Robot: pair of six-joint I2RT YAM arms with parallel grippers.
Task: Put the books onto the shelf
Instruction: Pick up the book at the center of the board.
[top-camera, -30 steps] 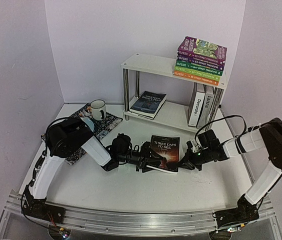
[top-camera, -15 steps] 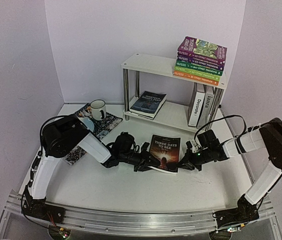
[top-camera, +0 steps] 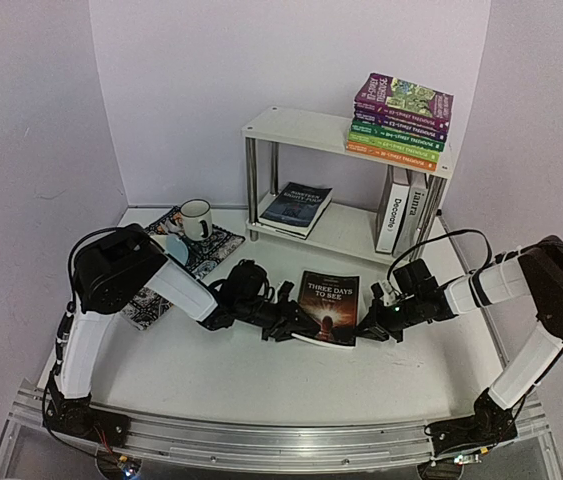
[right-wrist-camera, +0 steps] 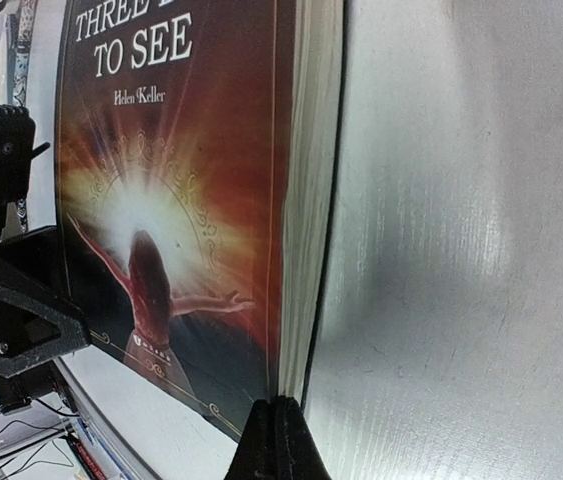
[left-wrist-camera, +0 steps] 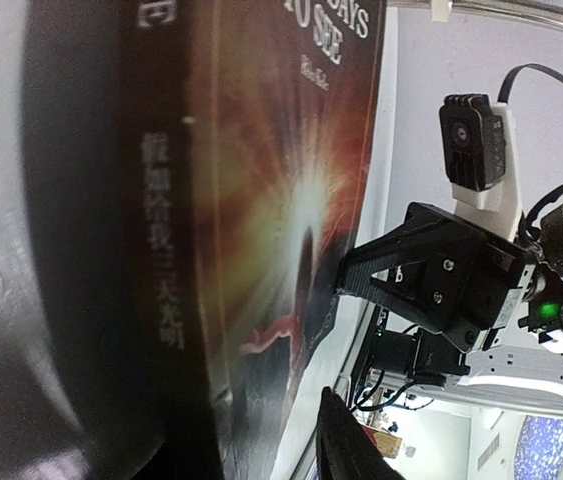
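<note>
Top external view puts the dark book (top-camera: 328, 303) flat on the tabletop (top-camera: 261, 395) between the two arms. Its long axis runs away from the bases toward the shelf (top-camera: 296, 128), title end farthest. The spine faces the left tool (top-camera: 283, 325), which sits at the near part of that edge. The page edge faces the right tool (top-camera: 369, 328), which sits at the near right corner. Both arms are about equally near, one on each long side. The shelf stands beyond the book's far end, a little to the right and well apart from it.

The right tool is fully closed and grips nothing. In its wrist view the joined tips (right-wrist-camera: 279, 440) rest right by the corner of the page block, seemingly as a stop.

The left wrist view shows the spine very close and one finger (left-wrist-camera: 346, 445) on the cover side. The other finger is lost in blur, so I cannot tell whether this tool has hold of the book or how wide it stands.

My reading is that the coming move is a lift from the spine side, with the closed right tool keeping the book from sliding. The other books (top-camera: 401, 125) already sit on the shelf.
</note>
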